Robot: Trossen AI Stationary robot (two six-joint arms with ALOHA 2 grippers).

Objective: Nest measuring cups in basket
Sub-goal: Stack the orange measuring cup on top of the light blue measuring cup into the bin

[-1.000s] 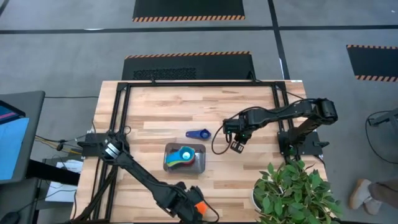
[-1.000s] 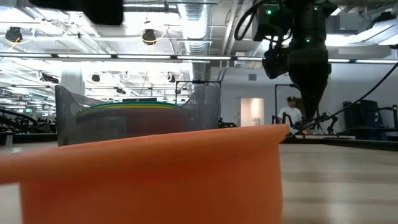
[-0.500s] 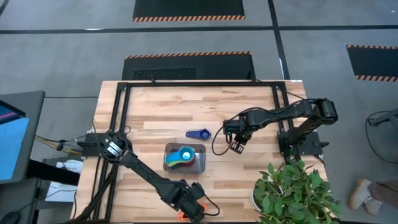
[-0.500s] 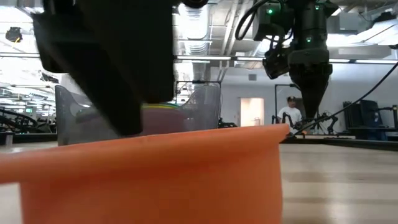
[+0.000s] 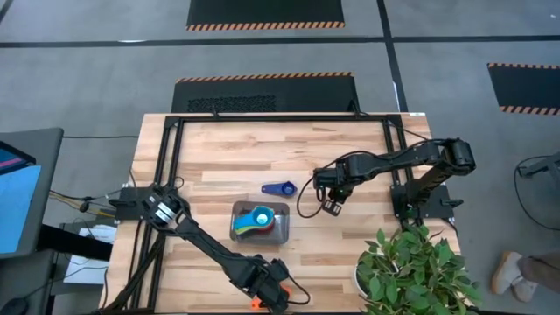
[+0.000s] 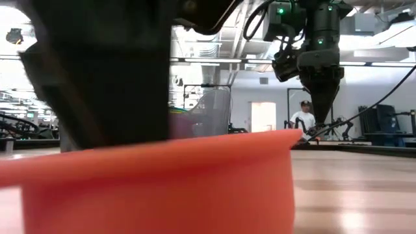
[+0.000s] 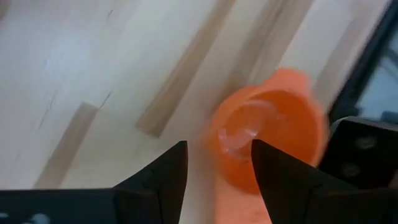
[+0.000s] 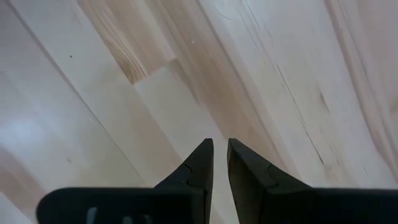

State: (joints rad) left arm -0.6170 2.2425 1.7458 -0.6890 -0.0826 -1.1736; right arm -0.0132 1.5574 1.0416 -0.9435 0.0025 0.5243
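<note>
No readable text, labels, brands or numbers anywhere in views.
</note>
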